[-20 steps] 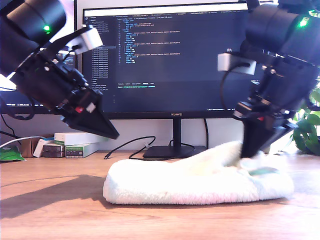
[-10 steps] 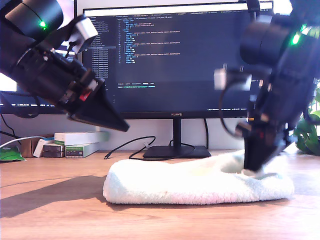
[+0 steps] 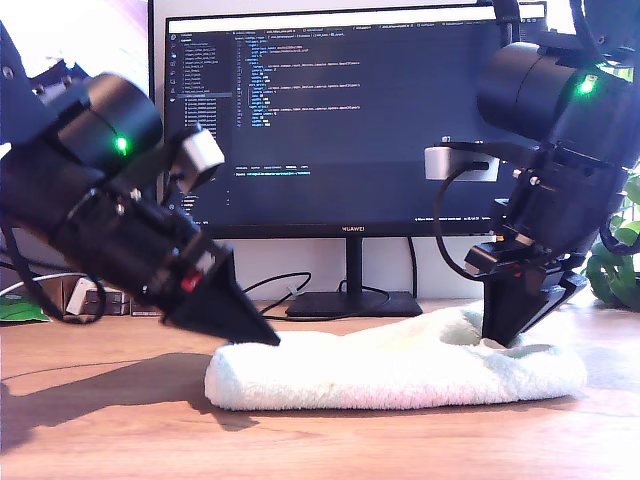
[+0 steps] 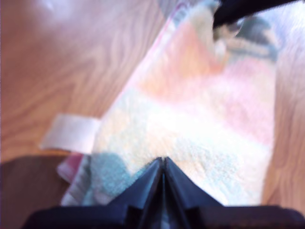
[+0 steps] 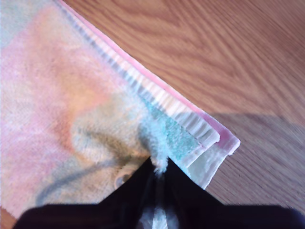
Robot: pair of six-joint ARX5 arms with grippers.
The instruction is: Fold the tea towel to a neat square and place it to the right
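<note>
The fingers of your first gripper (image 4: 163, 164) are pressed together to a point with nothing visible between them, tips down at the end of the tea towel (image 3: 395, 362) nearest the exterior view's left; in that view the same gripper (image 3: 262, 335) meets the towel's top corner there. Take the towel as your landmark: it lies folded into a thick, flat pad on the worktop (image 3: 100, 420), in front of the monitor (image 3: 335, 115), with its long axis running across the exterior view from side to side. A white loop tag (image 4: 71, 133) sticks out from the towel's edge close to your first gripper. Moving along the towel to its other end, your second gripper (image 5: 158, 168) has its fingers closed on a small tuft of pile just inside the layered corner, where pink and white hems stack up; the exterior view shows it (image 3: 505, 340) dipped into a dent in the towel's upper surface. So each arm sits over its own end, with the cloth stretching away between them. Only your second gripper looks to have any purchase, and whether it has caught one layer or several cannot be told.
</note>
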